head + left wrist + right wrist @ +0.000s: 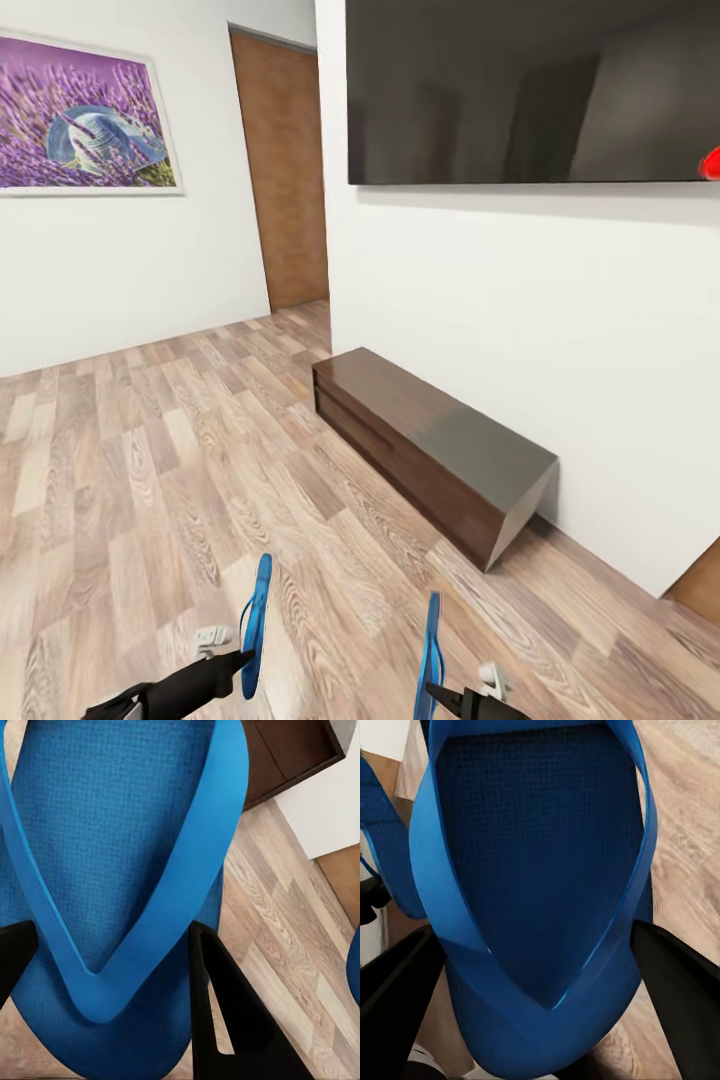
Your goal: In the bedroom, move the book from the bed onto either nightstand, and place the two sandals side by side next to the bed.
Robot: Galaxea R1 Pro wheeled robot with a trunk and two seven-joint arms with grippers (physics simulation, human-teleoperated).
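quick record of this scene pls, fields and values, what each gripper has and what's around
left gripper: shut on left sandal, blue, held on edge
right gripper: shut on right sandal, blue, held on edge
floor: wood planks
low cabinet: dark brown, against the white wall, ahead right
screen: dark, on the wall above the cabinet
picture: purple flowers, on the wall at left
door: brown, far end

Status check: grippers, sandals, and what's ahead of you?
Left gripper shut on left sandal; right gripper shut on right sandal. Both sandals held on edge above wood floor. Low dark cabinet ahead by white wall.
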